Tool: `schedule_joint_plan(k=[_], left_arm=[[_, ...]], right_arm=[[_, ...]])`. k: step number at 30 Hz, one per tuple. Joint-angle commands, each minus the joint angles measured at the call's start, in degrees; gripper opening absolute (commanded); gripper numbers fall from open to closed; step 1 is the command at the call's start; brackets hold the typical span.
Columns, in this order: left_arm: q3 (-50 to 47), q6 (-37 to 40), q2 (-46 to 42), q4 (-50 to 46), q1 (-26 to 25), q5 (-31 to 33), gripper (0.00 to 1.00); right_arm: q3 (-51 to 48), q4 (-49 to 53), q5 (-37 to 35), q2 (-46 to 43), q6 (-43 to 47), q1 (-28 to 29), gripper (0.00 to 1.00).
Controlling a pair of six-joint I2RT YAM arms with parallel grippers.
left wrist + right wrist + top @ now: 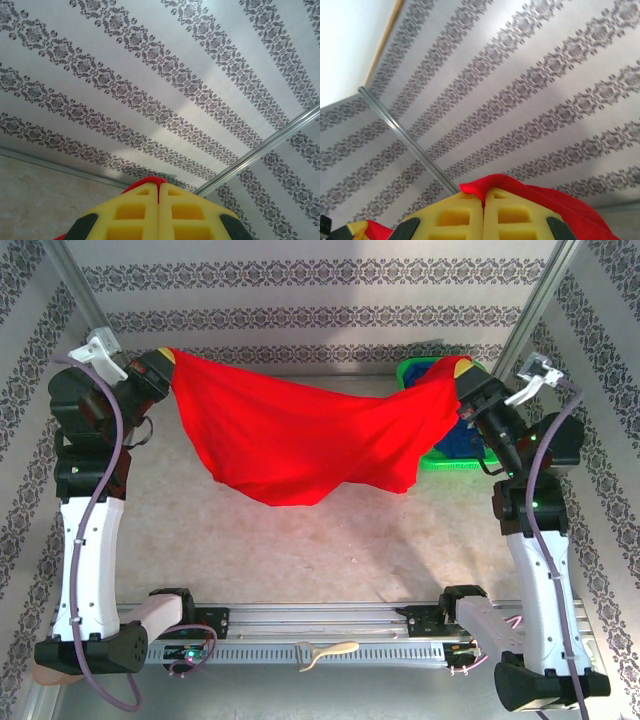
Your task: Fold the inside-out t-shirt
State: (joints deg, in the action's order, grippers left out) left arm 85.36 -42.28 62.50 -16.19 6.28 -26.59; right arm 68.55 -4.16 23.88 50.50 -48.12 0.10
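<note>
We've got the red t-shirt (pixel 300 440) strung up like a hammock across the upper middle of the top view, one end pinched in each end effector. The left end effector (pixel 167 360) sits at the upper left and the right end effector (pixel 460 368) at the upper right. Both are clamped tight on a bunched bit of cloth, and in the wrist views red fabric pokes out past the closed yellow pads (pixel 132 212).

The rest sags between them, with the lowest fold hanging over the middle of the bench (pixel 300 560). We can't tell if it touches down. The right end drapes in front of the green bin (pixel 430 460).

Handling-wise, we reckon it's light, soft and totally floppy, so it holds no shape of its own and goes wherever gravity takes it. A thin pinch could slide out, so we'd grab at hems, shoulder seams or corners, where the cloth is doubled up. Watch it doesn't snag on that bin, too.
</note>
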Motion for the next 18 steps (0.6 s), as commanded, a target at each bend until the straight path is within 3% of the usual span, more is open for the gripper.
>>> schedule_joint_plan(k=[1, 11, 15, 18], left_arm=[[6.81, -0.27, -2.22, 1.44, 1.1, -1.08, 0.0], [21.54, 1.37, -2.22, -7.63, 1.1, 3.43, 0.0], [18.05, 4.29, -0.76, -10.09, 1.1, 6.95, 0.0], [9.73, 5.28, 1.69, -8.07, 1.78, 8.2, 0.0]], right_arm=[[6.82, -1.73, 1.06, -3.23, 0.53, -0.63, 0.0], [19.25, 2.3, 4.47, -4.08, -1.1, -0.63, 0.0], [19.69, 2.29, 4.6, -0.85, -1.05, -0.63, 0.0], [18.9, 1.37, 5.31, 4.85, -0.23, -0.16, 0.0]])
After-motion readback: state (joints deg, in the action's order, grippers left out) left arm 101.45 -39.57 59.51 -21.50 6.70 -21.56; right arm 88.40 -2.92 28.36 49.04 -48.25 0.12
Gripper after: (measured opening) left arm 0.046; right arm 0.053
